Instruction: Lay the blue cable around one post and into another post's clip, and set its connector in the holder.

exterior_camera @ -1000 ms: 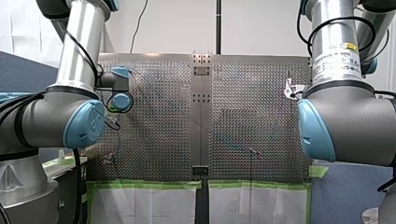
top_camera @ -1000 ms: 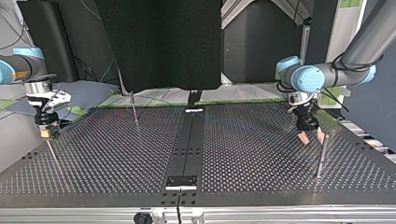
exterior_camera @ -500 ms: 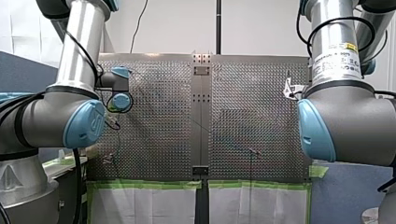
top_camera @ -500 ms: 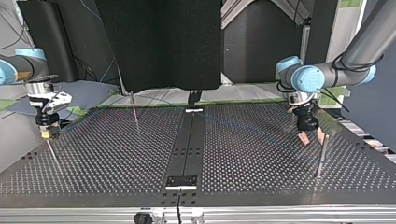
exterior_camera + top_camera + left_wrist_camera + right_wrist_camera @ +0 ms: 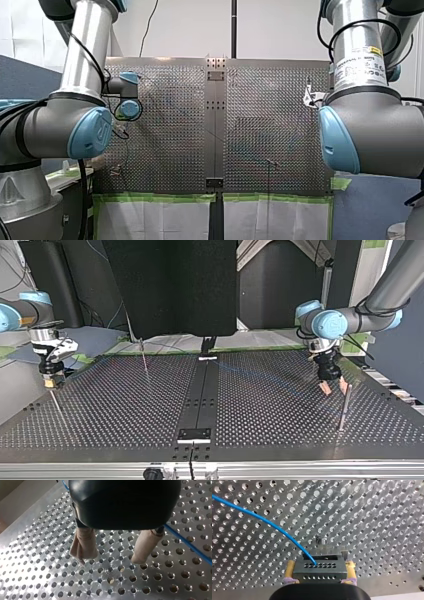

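Perforated table (image 5: 125, 410); R claw (image 5: 320, 564) clamps connector (image 5: 318, 572); L claw (image 5: 111, 556) spread

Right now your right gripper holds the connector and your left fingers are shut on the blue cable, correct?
Not quite. The left wrist view shows my left fingers open and empty; the blue cable runs beside them. My right gripper does hold the connector.

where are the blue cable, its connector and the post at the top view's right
blue cable (image 5: 274, 527): right wrist view, mid-span
connector (image 5: 318, 571): right wrist view, holed block face
post (image 5: 343, 407): top view, mid-shaft
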